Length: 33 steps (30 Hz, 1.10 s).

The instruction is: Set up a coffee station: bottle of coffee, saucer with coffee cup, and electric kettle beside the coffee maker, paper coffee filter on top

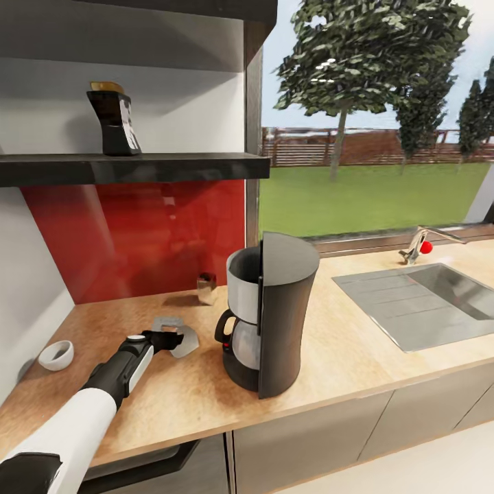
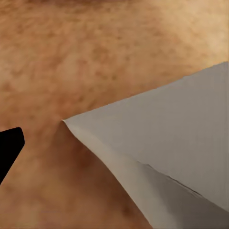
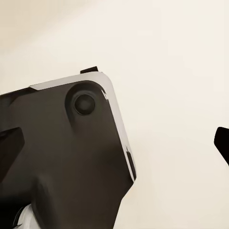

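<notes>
**Left hand at the paper filter on the wooden surface**

On the wooden surface (image 1: 357, 343), which ran from the white wall past a steel sink (image 1: 425, 302) with its tap (image 1: 417, 245), the coffee maker (image 1: 274, 322) stood upright near the front edge, its glass carafe (image 1: 243, 339) seated in the base; what the carafe held could not be told. Above the red backsplash (image 1: 151, 233), the bottle of coffee (image 1: 116, 120) stood on the dark shelf (image 1: 137, 167), well apart from the machine. A small white cup (image 1: 56, 355) rested by the wall, and a small metal jar (image 1: 206, 287) stood at the backsplash. The paper coffee filter (image 1: 180, 335) lay flat on the surface just beside the coffee maker. The left hand (image 1: 165, 339) reached down at the filter's edge; whether it was clenched or released could not be told. In the left wrist view the filter (image 2: 181, 143) spread close ahead, one dark fingertip (image 2: 9, 148) beside it. The right hand's fingertip (image 3: 222, 143) showed against a pale background, its spread unclear.
</notes>
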Motion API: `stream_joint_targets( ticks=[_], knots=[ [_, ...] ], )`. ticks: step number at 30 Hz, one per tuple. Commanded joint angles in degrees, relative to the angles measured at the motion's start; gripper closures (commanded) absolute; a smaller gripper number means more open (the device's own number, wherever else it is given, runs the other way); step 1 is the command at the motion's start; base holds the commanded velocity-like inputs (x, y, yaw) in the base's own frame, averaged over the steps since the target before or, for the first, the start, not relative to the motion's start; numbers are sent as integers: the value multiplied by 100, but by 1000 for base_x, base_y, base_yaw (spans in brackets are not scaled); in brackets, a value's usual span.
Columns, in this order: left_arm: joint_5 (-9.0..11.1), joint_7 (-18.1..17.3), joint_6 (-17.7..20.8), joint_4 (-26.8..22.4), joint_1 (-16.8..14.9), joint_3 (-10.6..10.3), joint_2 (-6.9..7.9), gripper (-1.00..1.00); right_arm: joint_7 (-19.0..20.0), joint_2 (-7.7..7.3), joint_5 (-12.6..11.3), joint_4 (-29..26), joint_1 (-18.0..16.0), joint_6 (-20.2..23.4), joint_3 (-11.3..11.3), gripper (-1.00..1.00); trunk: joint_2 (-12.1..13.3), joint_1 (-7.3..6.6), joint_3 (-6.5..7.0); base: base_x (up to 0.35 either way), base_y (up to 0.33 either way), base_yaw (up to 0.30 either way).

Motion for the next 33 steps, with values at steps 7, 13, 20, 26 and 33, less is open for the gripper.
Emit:
stream_joint_targets(
  ticks=[7,13,20,26,33],
  knots=[
    [1,18,22,2,118,-14,5,-100,20,54,-2,-11,-19,-29,31,-100,-13,4,-13,13,0,0],
    [1,23,22,-36,149,-14,-9,-100,17,62,-22,-6,-22,-29,12,-100,-13,4,-13,183,0,0],
    [0,26,22,-37,155,-12,-11,-100,17,56,-24,-6,-22,-29,9,-100,-13,4,-13,235,0,0],
    [15,32,22,25,161,-7,-11,-100,17,54,-24,-5,-22,-29,9,-100,-13,4,-13,38,0,0],
    [43,33,22,90,277,-6,-11,-100,17,54,-25,-5,-22,-29,9,-100,-13,4,-13,3,0,0]
  ],
)
